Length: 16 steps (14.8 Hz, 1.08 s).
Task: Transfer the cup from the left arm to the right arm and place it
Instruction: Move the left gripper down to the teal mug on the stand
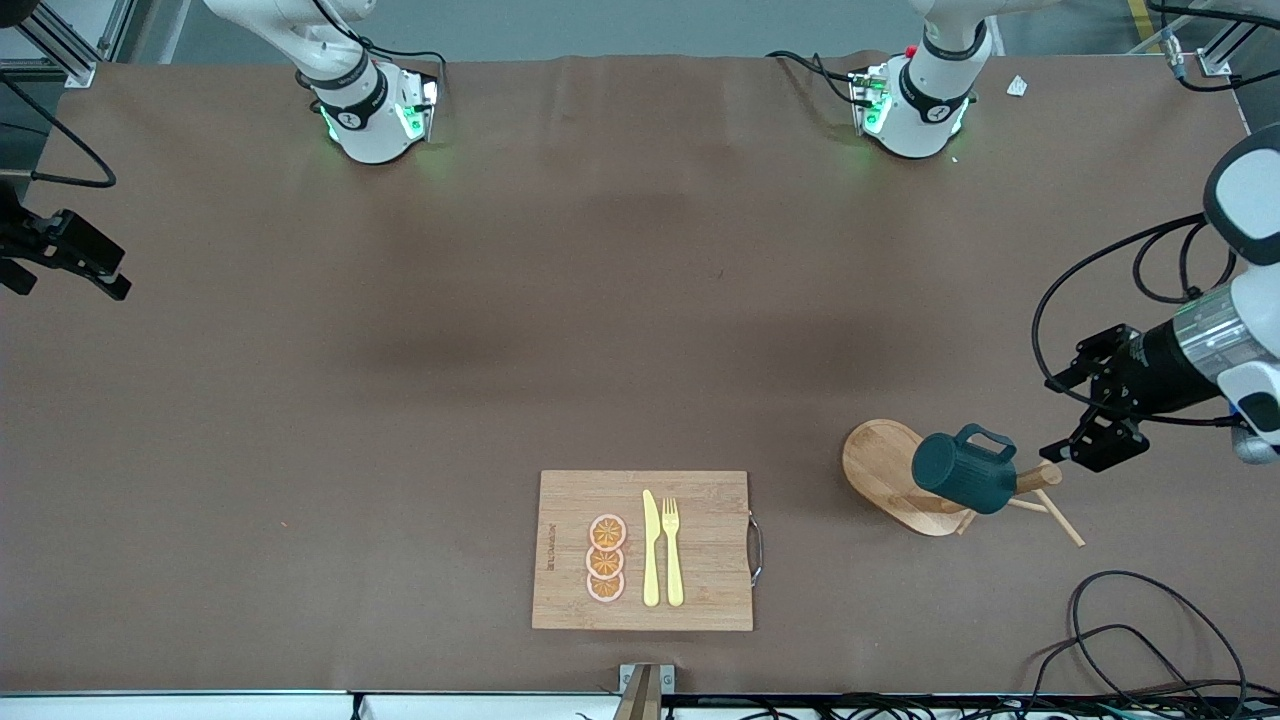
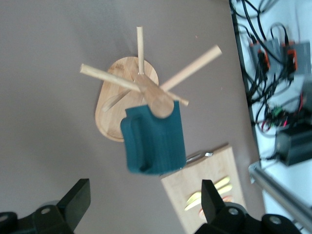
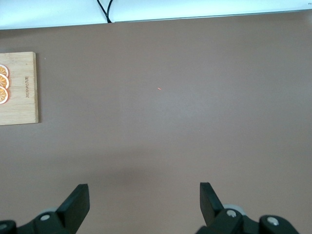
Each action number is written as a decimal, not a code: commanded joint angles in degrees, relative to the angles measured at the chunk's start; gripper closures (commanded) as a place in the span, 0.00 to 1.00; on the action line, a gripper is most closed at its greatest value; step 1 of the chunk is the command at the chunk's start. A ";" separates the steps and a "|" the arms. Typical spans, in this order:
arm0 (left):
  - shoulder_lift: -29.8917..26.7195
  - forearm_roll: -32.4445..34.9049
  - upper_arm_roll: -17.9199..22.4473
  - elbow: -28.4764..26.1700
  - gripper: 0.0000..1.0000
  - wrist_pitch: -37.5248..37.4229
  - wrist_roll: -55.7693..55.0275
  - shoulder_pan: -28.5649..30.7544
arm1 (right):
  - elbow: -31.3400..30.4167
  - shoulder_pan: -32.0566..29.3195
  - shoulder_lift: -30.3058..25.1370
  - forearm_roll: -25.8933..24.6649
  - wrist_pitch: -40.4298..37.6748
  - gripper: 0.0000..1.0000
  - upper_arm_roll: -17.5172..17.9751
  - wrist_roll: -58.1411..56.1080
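The cup (image 1: 966, 470) hangs on a wooden mug tree (image 1: 900, 478). The left pincer (image 1: 1085, 425) waits wide open beside it. A cutting board (image 1: 700, 590) lies nearby. The right pincer (image 1: 60, 262) is wide open over bare tabletop (image 1: 400, 400).

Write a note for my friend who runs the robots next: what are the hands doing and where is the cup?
Left gripper: open, empty, up in the air beside the mug tree, at the left arm's end of the table.
Right gripper: open, empty, waiting over bare table at the right arm's end.
Cup: hanging on a peg of the mug tree, not touched by either gripper.
Cutting board: nearer the front camera than the tree, holding fruit slices, a knife and a fork.
Done: nothing yet.
Left: left arm takes the cup off the tree, hands it to the right arm, right arm places it.
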 commanded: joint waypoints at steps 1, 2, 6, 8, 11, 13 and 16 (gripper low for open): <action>-0.31 0.86 -0.30 -6.01 0.00 9.00 -5.46 -0.58 | -0.95 -0.59 -0.67 0.24 0.41 0.00 0.39 -0.58; -0.31 0.86 -0.39 -6.81 0.00 10.60 -6.96 -0.67 | -1.04 -0.59 -0.67 0.24 0.41 0.00 0.39 -0.58; -0.23 0.86 -0.39 -9.10 0.00 12.89 -10.21 -0.58 | -1.04 -0.68 -0.67 0.24 0.32 0.00 0.39 -0.58; -0.23 0.86 -0.48 -10.24 0.00 15.00 -13.73 -0.67 | -1.04 -0.68 -0.67 0.24 0.41 0.00 0.39 -0.58; -0.84 0.86 -0.83 -12.43 0.00 15.27 -14.45 -0.50 | -1.04 -0.68 -0.67 0.33 0.32 0.00 0.39 -0.58; -1.10 0.86 -1.00 -13.06 0.00 15.27 -14.36 -0.49 | -1.04 -0.68 -0.67 0.33 0.41 0.00 0.39 -0.58; 0.38 0.86 -1.36 -12.35 0.00 17.55 -13.40 -1.81 | -1.04 -0.68 -0.67 0.33 0.41 0.00 0.39 -0.58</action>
